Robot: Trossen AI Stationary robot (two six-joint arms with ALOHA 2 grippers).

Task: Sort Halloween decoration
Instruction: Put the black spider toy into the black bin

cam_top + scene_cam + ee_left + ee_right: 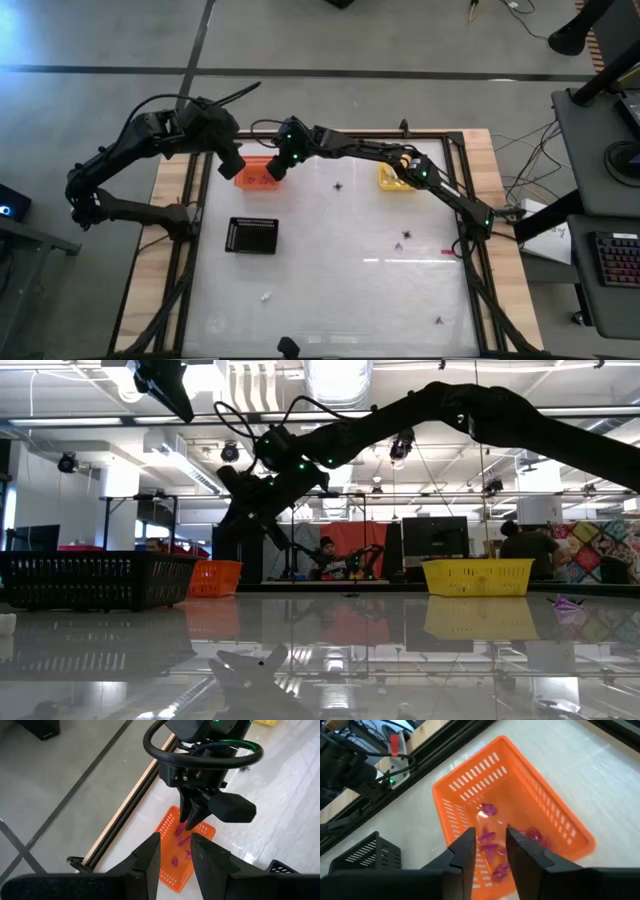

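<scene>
An orange basket [255,176] stands near the table's far left and holds several purple trinkets [490,842]. My right gripper [490,840] reaches across the table and hovers over it, pointing down. Its fingers are a narrow gap apart with nothing between them. The left wrist view also shows this gripper [191,822] above the basket [175,865]. My left gripper [232,168] hangs just left of the basket, fingers [150,855] slightly apart and empty. Dark trinkets [338,186] [407,234] [438,321] and a whitish one [266,296] lie scattered on the table.
A yellow basket [393,178] stands far right of centre. A black rectangular tray [252,235] sits in front of the orange basket. A small pink piece [447,252] lies near the right edge. People sit in the room beyond the table [525,545].
</scene>
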